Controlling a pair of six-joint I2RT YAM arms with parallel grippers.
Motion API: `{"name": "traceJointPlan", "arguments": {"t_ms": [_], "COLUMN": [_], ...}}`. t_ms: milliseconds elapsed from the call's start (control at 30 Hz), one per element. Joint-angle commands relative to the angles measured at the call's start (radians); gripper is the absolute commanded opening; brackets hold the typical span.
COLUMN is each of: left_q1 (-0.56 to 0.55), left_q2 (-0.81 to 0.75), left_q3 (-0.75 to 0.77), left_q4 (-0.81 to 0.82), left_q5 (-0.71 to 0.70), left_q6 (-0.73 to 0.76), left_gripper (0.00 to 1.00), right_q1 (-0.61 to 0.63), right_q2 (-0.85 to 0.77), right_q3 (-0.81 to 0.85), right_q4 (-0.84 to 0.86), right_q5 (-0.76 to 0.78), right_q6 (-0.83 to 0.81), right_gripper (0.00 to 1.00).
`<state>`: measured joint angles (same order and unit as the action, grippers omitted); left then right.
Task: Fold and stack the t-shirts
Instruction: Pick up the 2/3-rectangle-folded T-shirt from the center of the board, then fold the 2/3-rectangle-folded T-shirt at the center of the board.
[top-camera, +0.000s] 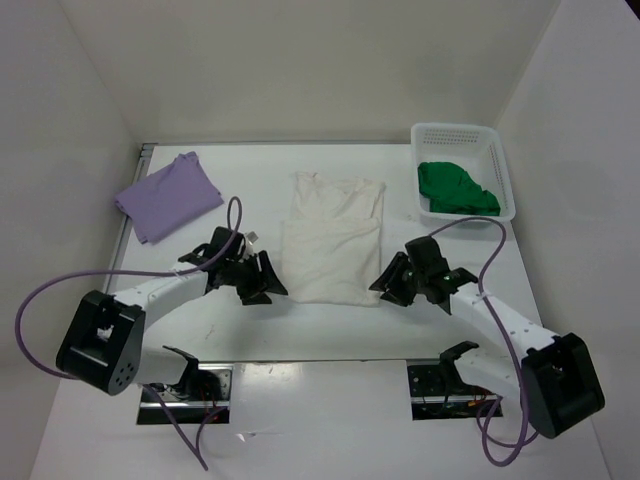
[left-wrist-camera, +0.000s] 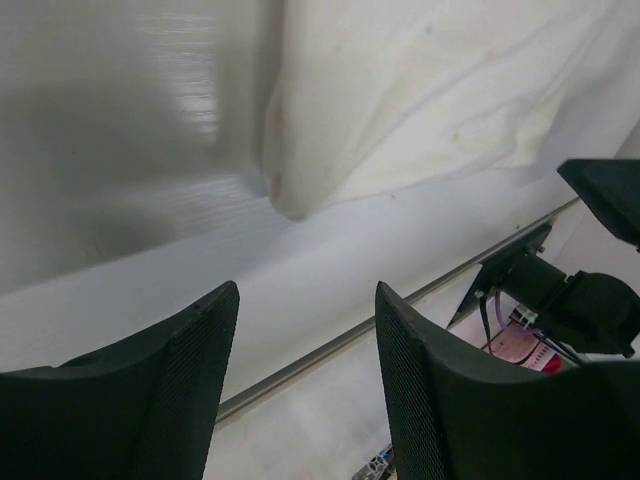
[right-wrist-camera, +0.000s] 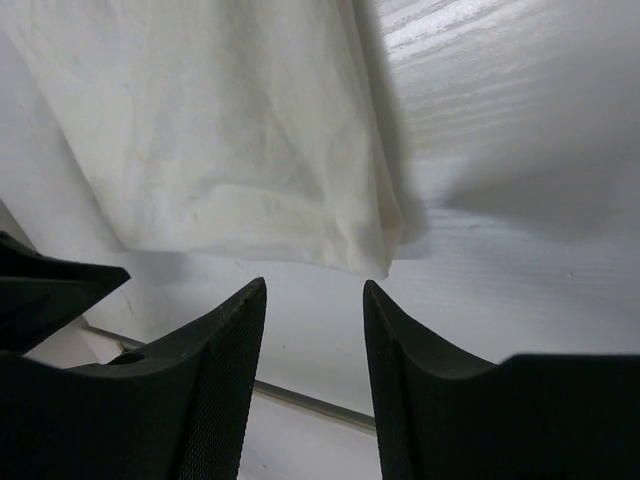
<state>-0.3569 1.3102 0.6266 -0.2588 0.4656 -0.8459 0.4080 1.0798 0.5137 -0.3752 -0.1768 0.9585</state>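
A white t-shirt lies in the middle of the table, its lower part folded up over itself. My left gripper stands open just off the shirt's near left corner, nothing between its fingers. My right gripper is open too, just off the near right corner, holding nothing. A folded lavender t-shirt rests at the far left. The green t-shirt lies crumpled in the white basket.
The basket stands at the far right, by the right wall. White walls close in the table on the left, back and right. A metal seam runs along the table's near edge, with the arms' bases on the near side of it.
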Motion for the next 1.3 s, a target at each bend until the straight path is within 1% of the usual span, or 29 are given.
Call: {"name": "traceJointPlan", "arguments": {"t_ms": [0, 67, 100, 167, 267, 333, 467, 533, 633, 667, 700, 733, 800, 833, 867, 900, 933, 1033, 1067, 1100, 1133, 1167, 1200, 1233, 1267], "left_q1": [-0.004, -0.004, -0.004, -0.004, -0.004, -0.004, -0.013, -0.025, -0.05, -0.06, -0.06, -0.06, -0.06, -0.06, -0.06, -0.06, -0.06, -0.06, -0.06, -0.069, -0.079, -0.079, -0.079, -0.079, -0.079], "left_q2": [0.035, 0.066, 0.076, 0.121, 0.178, 0.187, 0.224, 0.233, 0.267, 0.282, 0.293, 0.293, 0.284, 0.284, 0.284, 0.284, 0.275, 0.187, 0.103, 0.054, 0.0, -0.094, -0.136, -0.155, -0.155], "left_q3": [0.019, 0.019, 0.019, 0.008, 0.018, 0.018, 0.018, 0.027, 0.036, 0.036, 0.036, 0.036, 0.027, 0.027, 0.027, 0.027, 0.038, 0.025, 0.009, 0.008, 0.008, 0.008, 0.031, 0.063, 0.093], "left_q4": [0.043, 0.053, 0.068, 0.11, 0.134, 0.135, 0.145, 0.154, 0.164, 0.164, 0.164, 0.164, 0.164, 0.15, 0.15, 0.13, 0.083, -0.04, -0.077, -0.124, -0.16, -0.19, -0.27, -0.327, -0.364], "left_q5": [-0.013, -0.027, -0.027, -0.027, -0.015, -0.015, -0.015, -0.024, -0.024, -0.013, -0.013, -0.013, -0.027, -0.027, -0.027, -0.027, -0.027, -0.015, -0.004, 0.016, 0.062, 0.083, 0.084, 0.084, 0.074], "left_q6": [-0.022, -0.013, -0.013, -0.013, -0.013, -0.013, -0.013, -0.013, -0.013, -0.013, -0.013, -0.004, 0.007, 0.024, 0.033, 0.047, 0.062, 0.117, 0.117, 0.108, 0.09, 0.068, 0.056, 0.065, 0.083], "left_gripper": [0.65, 0.66, 0.66, 0.67, 0.67, 0.63, 0.61, 0.57, 0.51, 0.47, 0.42, 0.33, 0.25, 0.21, 0.14, 0.11, 0.08, 0.01, 0.0, 0.0, 0.0, 0.0, 0.0, 0.0, 0.0], "right_q1": [0.008, 0.008, 0.008, 0.008, 0.008, 0.008, 0.008, 0.008, 0.008, 0.008, 0.008, 0.008, 0.008, 0.008, 0.008, 0.008, 0.02, 0.196, 0.245, 0.323, 0.36, 0.392, 0.406, 0.407, 0.407], "right_q2": [-0.087, -0.136, -0.136, -0.113, -0.092, -0.064, 0.032, 0.11, 0.141, 0.141, 0.141, 0.141, 0.141, 0.16, 0.169, 0.178, 0.178, 0.097, 0.003, -0.061, -0.136, -0.217, -0.368, -0.426, -0.466], "right_q3": [-0.046, -0.12, -0.145, -0.193, -0.204, -0.204, -0.175, -0.147, -0.122, -0.112, -0.101, -0.101, -0.101, -0.101, -0.11, -0.122, -0.122, -0.161, -0.181, -0.181, -0.181, -0.181, -0.181, -0.16, -0.121], "right_q4": [-0.059, -0.027, -0.001, 0.041, 0.09, 0.12, 0.196, 0.211, 0.222, 0.222, 0.222, 0.222, 0.222, 0.222, 0.231, 0.231, 0.231, 0.15, 0.116, 0.075, -0.026, -0.081, -0.141, -0.244, -0.287], "right_q5": [0.045, 0.028, -0.008, -0.035, -0.035, -0.035, -0.035, -0.026, 0.019, 0.028, 0.037, 0.037, 0.051, 0.051, 0.051, 0.028, 0.028, 0.04, 0.04, 0.04, 0.027, 0.026, 0.026, 0.026, 0.039], "right_q6": [0.057, 0.08, 0.097, 0.106, 0.106, 0.106, 0.088, 0.075, 0.066, 0.066, 0.066, 0.066, 0.066, 0.066, 0.066, 0.066, 0.066, 0.178, 0.218, 0.296, 0.336, 0.373, 0.409, 0.41, 0.41], "right_gripper": [0.5, 0.51, 0.51, 0.51, 0.51, 0.51, 0.51, 0.5, 0.41, 0.37, 0.3, 0.28, 0.22, 0.14, 0.11, 0.07, 0.0, 0.0, 0.0, 0.0, 0.0, 0.0, 0.0, 0.0, 0.0]}}
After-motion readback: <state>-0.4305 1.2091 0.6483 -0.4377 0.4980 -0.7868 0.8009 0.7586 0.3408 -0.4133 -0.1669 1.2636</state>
